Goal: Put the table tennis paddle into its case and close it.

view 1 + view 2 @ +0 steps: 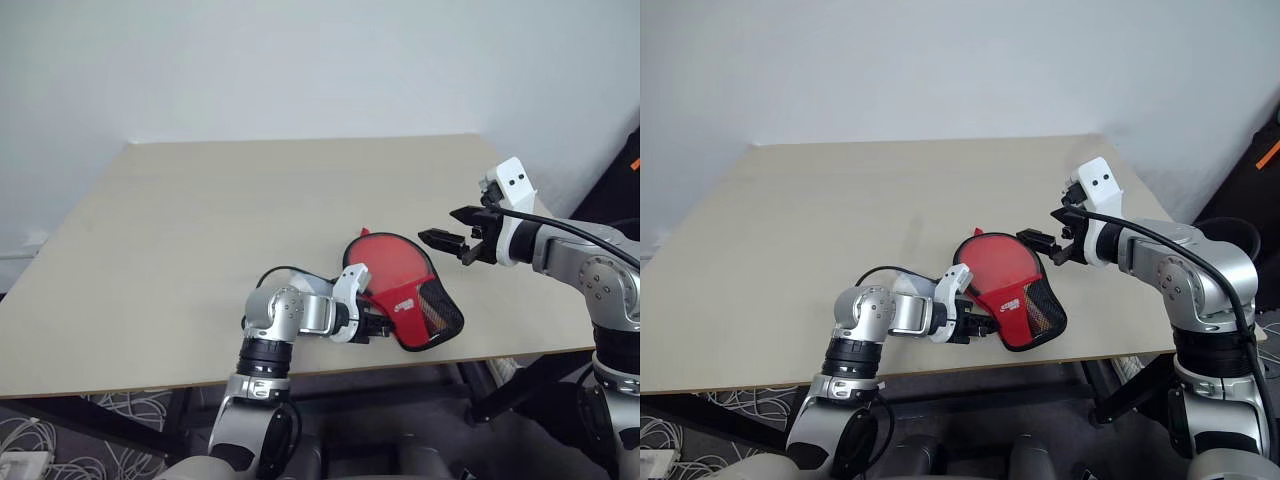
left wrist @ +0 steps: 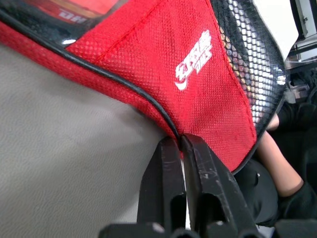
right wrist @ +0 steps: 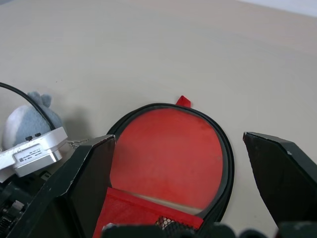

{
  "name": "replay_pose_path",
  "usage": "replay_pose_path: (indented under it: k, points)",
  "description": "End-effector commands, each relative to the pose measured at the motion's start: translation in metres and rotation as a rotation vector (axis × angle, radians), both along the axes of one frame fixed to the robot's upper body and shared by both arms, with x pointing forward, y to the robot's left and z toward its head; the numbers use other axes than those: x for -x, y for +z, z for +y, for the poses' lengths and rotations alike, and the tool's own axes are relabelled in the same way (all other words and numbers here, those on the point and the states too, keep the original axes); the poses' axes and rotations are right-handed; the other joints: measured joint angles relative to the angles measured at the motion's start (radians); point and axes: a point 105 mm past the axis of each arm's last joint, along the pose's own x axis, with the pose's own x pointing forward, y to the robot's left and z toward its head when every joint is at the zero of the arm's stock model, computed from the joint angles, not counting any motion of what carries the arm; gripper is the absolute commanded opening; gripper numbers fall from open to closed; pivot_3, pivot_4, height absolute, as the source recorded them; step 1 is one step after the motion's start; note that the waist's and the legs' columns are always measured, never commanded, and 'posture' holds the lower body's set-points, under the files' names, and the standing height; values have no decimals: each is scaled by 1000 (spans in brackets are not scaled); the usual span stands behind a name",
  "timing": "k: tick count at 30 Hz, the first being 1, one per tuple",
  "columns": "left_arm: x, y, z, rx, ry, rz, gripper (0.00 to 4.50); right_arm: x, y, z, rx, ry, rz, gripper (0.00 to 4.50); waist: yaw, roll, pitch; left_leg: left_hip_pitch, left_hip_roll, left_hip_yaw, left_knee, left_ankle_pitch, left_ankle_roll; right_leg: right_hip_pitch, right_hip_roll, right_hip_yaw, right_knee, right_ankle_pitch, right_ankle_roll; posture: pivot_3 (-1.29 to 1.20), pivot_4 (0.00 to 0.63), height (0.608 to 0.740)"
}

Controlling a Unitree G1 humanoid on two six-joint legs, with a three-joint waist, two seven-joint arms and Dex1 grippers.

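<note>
We start with the pale wooden surface (image 1: pixel 200 240), which carries the case (image 1: pixel 405 295) near its front edge, toward our right side. The case lies flat, its round end pointing away from us and its red fabric and black mesh section nearer the edge. Through the clear panel we see the red face of the table tennis paddle (image 3: pixel 168 153), so the paddle's blade is already inside the case; the handle is hidden under the red fabric, and we cannot tell how deep it sits. A small red tab (image 3: pixel 183 101) sticks out at the far rim of the round end.

Our left gripper (image 2: pixel 181 163) is down at the narrow end of the case, its fingers (image 2: pixel 163 178) pressed together on the black-piped edge of the red fabric, right where the piping bends. Our right gripper (image 1: pixel 455 228) hangs above the surface to the right of the round end of the case, its fingers (image 3: pixel 84 183) spread wide and holding nothing. A small grey plush toy (image 3: pixel 29 116) rests on the surface beside the left wrist.

We judge the insertion done or nearly so. What remains is the closing: whether the opening is shut at all we cannot tell, and the pinch on the edge looks to us like the start of that step
</note>
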Motion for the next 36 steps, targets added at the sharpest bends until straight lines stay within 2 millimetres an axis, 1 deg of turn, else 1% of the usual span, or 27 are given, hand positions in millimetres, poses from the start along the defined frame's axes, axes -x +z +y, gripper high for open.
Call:
replay_pose_path:
  k: [1, 4, 6, 9, 12, 17, 20, 23, 27, 30, 32, 35, 36]
  points:
    - [8, -9, 19, -79, -6, 37, 21, 2, 21, 3, -19, 8, -79, 4500, -8, 0, 0, 0, 0, 0, 0, 0, 0, 0, 0, 0, 0, 0, 0, 0, 0, 698]
    - [11, -1, 26, -52, -13, 11, 21, 3, 19, 6, -24, 15, -76, 4500, -19, 0, 0, 0, 0, 0, -2, 0, 0, -1, 0, 0, 0, 0, 0, 0, 0, 698]
    - [17, 4, 33, -28, -32, -15, 21, 4, 18, 8, -27, 20, -72, 4500, -23, 0, 0, 0, 1, 0, -3, 0, 0, -2, 0, 0, 0, 0, 0, 0, 0, 698]
    - [36, 9, 44, -10, -88, -35, 21, 5, 16, 10, -30, 27, -66, 4500, -31, 0, 0, 0, 1, -1, -4, 0, 0, -3, 0, 1, 0, 1, -2, 0, 0, 698]
    - [52, 12, 49, 3, -131, -29, 21, 6, 14, 13, -33, 37, -60, 4500, -30, 0, 0, 0, 1, -1, -4, 0, 0, -2, 0, 1, 0, 1, -2, 0, 0, 698]
    - [70, 17, 47, 19, -164, -15, 21, 8, 13, 19, -39, 58, -54, 4500, -15, 0, 0, 0, 0, -1, -2, 0, 0, -2, -1, 1, 0, 0, -1, 0, 0, 698]
    - [79, 17, 44, 17, -183, 1, 21, 10, 12, 21, -40, 69, -48, 4500, -13, 0, 0, 0, -1, -1, -2, 0, 0, -1, -1, 1, 0, 0, -1, 0, 0, 698]
    - [90, 19, 45, 10, -197, 25, 21, 11, 11, 23, -39, 77, -41, 4500, -13, 0, 0, 0, -1, -2, -2, 0, 0, -1, -1, 1, 0, 0, -2, 0, 0, 698]
    - [96, 23, 51, -26, -183, 64, 21, 12, 10, 23, -36, 79, -32, 4500, -14, 0, 0, 0, 0, -1, -2, 0, 0, -2, -1, 1, 0, 2, -5, 0, 0, 698]
    - [93, 21, 57, -71, -163, 70, 21, 12, 8, 24, -35, 82, -27, 4500, -12, 0, 0, -1, -1, -1, -2, 0, 0, -2, -1, 1, 0, 0, -7, 0, 0, 698]
    - [90, 21, 58, -73, -153, 66, 21, 12, 8, 26, -35, 85, -25, 4500, -13, 0, 0, -1, -1, 0, -2, 0, 0, -2, -1, 1, -1, 0, -7, 0, 0, 698]
    - [86, 24, 57, -76, -146, 54, 628, 11, 8, 27, -36, 86, -25, 4500, -13, 0, 0, -1, -1, 0, -2, 0, 0, -2, -1, 1, 0, 0, -6, 0, 0, 698]
    - [85, 25, 56, -74, -142, 49, 892, 10, 8, 27, -36, 86, -25, 4500, -13, 0, 0, -1, -1, 0, -2, 0, 0, -2, -1, 1, 0, 0, -6, 0, 0, 698]
